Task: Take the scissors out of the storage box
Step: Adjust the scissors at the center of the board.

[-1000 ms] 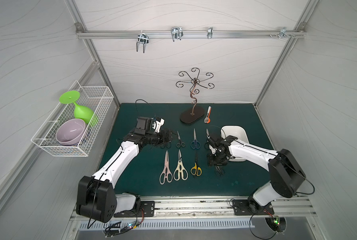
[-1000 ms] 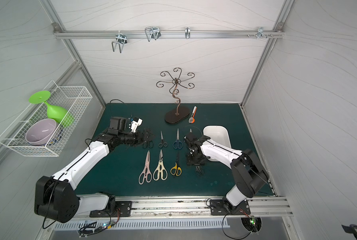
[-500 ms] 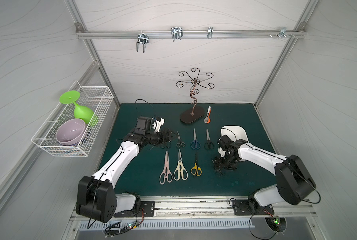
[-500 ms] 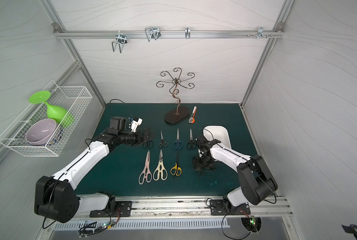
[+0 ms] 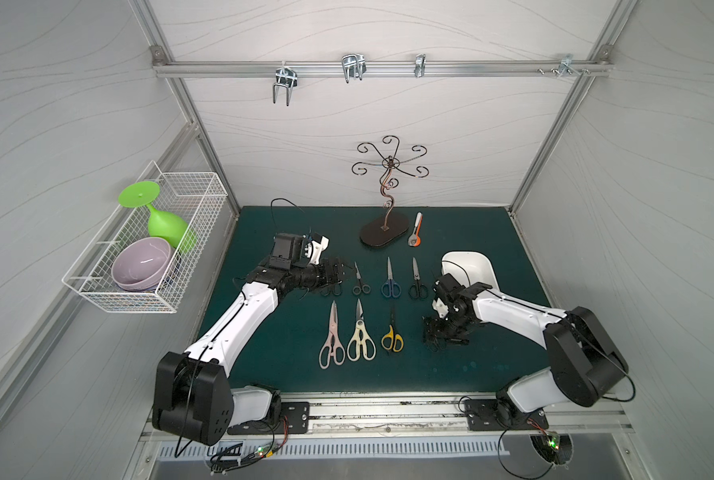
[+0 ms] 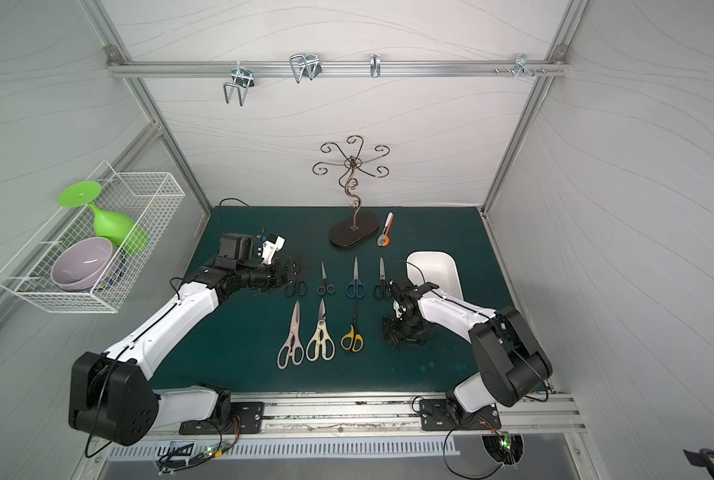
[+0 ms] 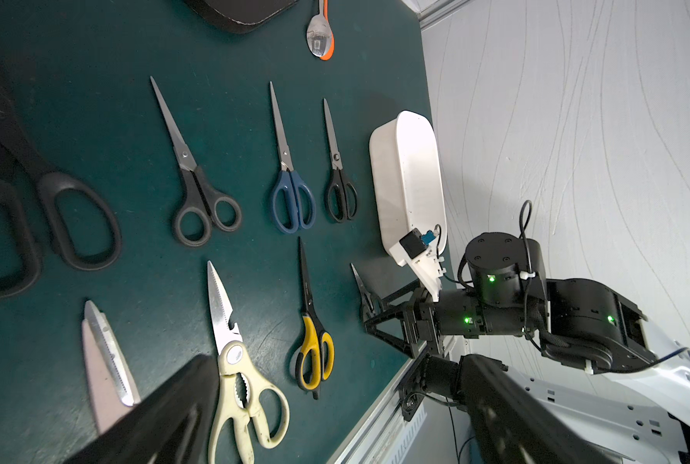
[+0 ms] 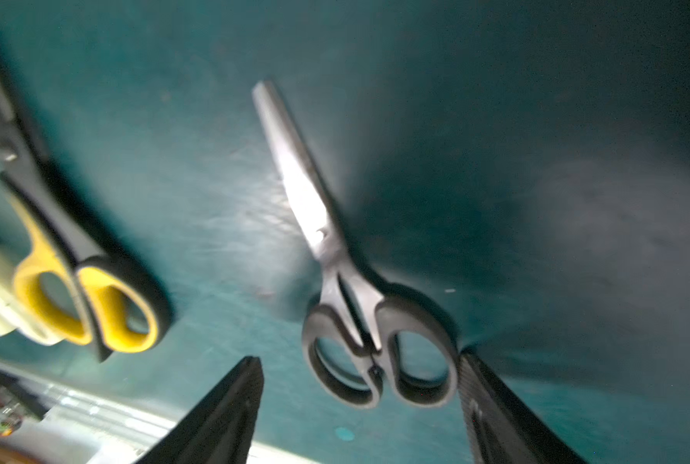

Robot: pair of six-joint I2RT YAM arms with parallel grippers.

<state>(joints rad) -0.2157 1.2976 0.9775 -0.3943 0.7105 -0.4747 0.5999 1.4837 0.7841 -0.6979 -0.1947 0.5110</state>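
Several scissors lie in two rows on the green mat: blue-handled scissors (image 5: 390, 279), black-handled pairs (image 5: 417, 282), pink shears (image 5: 332, 336), cream shears (image 5: 360, 337) and a yellow-and-black pair (image 5: 392, 334). The white storage box (image 5: 478, 262) stands at the right, with nothing showing inside it. My right gripper (image 5: 440, 336) is open, low over the mat to the right of the yellow pair. A black-handled pair (image 8: 355, 261) lies flat between its fingers (image 8: 223, 413). My left gripper (image 5: 336, 272) is open above a large black pair (image 7: 54, 209).
A dark scroll stand (image 5: 384, 232) and a white-and-orange tool (image 5: 416, 230) sit at the back of the mat. A wire basket (image 5: 205, 195) on the left wall holds a green goblet and a purple bowl. The metal rail (image 5: 388, 409) runs along the front edge.
My right gripper's jaws have moved over the handles of the black-handled scissors, which still lie on the mat. The right arm has swung slightly outward. The left arm has stayed still.
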